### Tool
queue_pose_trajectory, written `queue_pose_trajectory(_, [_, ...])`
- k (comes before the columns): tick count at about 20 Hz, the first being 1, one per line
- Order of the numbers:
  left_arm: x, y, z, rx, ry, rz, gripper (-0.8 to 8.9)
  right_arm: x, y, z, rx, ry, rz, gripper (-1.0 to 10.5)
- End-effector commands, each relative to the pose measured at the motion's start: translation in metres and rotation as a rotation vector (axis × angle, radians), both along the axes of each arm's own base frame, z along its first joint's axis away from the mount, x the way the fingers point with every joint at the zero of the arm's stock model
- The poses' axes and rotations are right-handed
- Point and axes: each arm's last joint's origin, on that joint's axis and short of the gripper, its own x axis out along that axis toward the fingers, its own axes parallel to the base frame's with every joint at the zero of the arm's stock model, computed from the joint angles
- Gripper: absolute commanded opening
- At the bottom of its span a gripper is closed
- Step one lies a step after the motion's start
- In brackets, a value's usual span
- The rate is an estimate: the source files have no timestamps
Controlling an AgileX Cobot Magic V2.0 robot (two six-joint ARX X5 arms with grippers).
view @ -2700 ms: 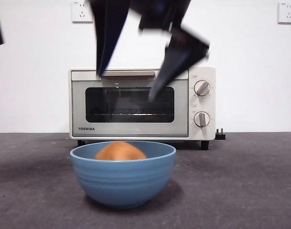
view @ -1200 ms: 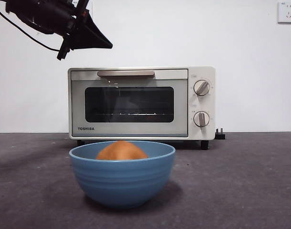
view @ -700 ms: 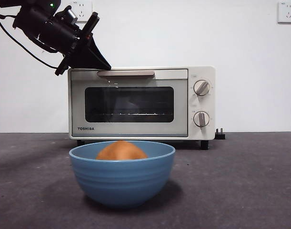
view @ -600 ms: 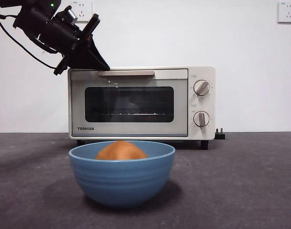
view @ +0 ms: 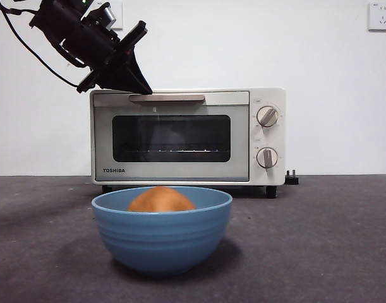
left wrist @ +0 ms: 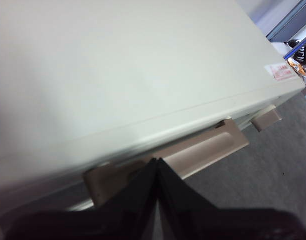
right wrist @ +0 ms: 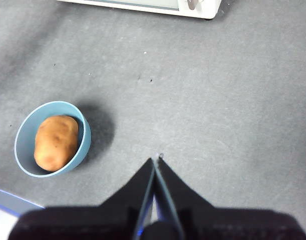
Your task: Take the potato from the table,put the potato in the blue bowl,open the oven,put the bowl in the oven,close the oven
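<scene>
Sitting closed behind the blue bowl (view: 162,230) with the potato (view: 161,199) inside, the oven (view: 187,136) now had the left gripper (view: 142,87), fingers pinched together, nearer its handle (view: 167,97); door-opening looked imminent. The right gripper (right wrist: 154,165), fingers together, waited high above the tabletop (right wrist: 233,100).

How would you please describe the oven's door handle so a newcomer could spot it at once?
Find the cream-white TOSHIBA toaster oven at the back of the dark grey table. Along the top edge of its dark glass door runs a beige bar handle. Unlike the two round knobs, it is long and horizontal.
</scene>
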Motion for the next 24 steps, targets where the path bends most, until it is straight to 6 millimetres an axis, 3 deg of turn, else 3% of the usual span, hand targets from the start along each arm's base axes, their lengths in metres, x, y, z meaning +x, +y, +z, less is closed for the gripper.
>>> queue_pose_trajectory(1, [-0.001,0.001,-0.022,0.092,0.08,0.022,-0.08,0.0,0.0,-0.002,0.006,0.005,-0.004,-0.1])
queue_pose_trajectory(7, [-0.014,-0.018,-0.031,0.269,0.114,0.015,-0.08,0.0,0.0,-0.003,0.005,0.013,-0.007,-0.1])
queue_pose_trajectory(11, [-0.018,-0.026,-0.033,0.285,0.13,0.011,-0.08,0.0,0.0,-0.003,0.01,0.016,-0.012,-0.1])
queue_pose_trajectory(15, [-0.025,-0.027,-0.04,0.308,0.138,0.03,-0.08,0.0,0.0,-0.003,0.008,0.02,-0.012,-0.1])
queue_pose_trajectory(20, [-0.061,-0.014,-0.052,0.252,0.07,0.081,-0.08,-0.001,0.0,-0.004,0.004,0.026,-0.012,-0.1])
queue_pose_trajectory(24, [-0.069,-0.011,-0.061,0.263,0.101,0.079,-0.08,-0.001,-0.001,-0.004,0.002,0.028,-0.01,-0.1])
